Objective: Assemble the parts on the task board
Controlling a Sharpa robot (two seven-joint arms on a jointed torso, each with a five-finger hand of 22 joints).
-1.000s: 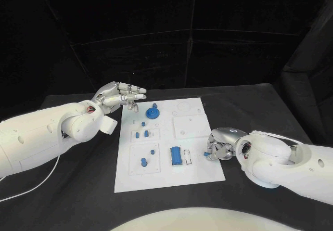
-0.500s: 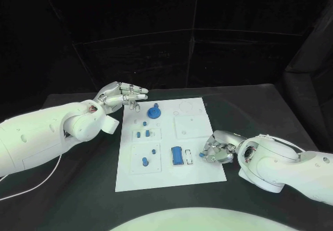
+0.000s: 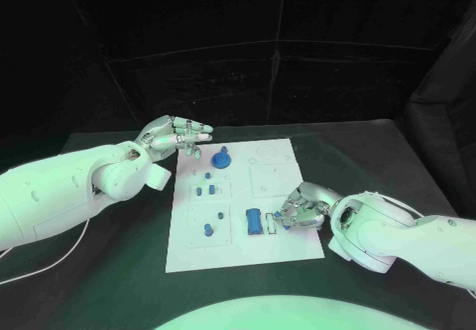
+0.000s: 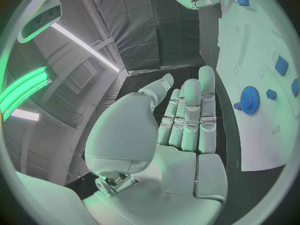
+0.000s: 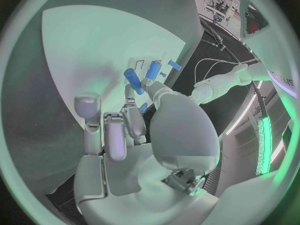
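Note:
The white task board (image 3: 273, 247) lies mid-table. On it stand a blue gear (image 3: 220, 161), small blue pieces (image 3: 204, 190), a blue knob (image 3: 208, 229) and a blue rectangular block (image 3: 254, 221). My right hand (image 3: 303, 208) reaches over the board's right edge and pinches a small blue peg (image 3: 284, 221) between thumb and finger, close beside the block. In the right wrist view the peg (image 5: 133, 80) sticks out past the fingertips above the board (image 5: 100, 40). My left hand (image 3: 179, 134) hovers off the board's far left corner, fingers apart and holding nothing. The left wrist view shows the gear (image 4: 249, 100).
Black table (image 3: 377, 158) surrounds the board, with bare room at the right and front. A white cable (image 3: 60, 265) trails along the table's left side. White raised plates (image 3: 269, 180) lie on the board's left half and at its far right.
My right hand has moved left from the board's right edge onto the board, carrying the peg nearer the blue block. The left hand has stayed put.

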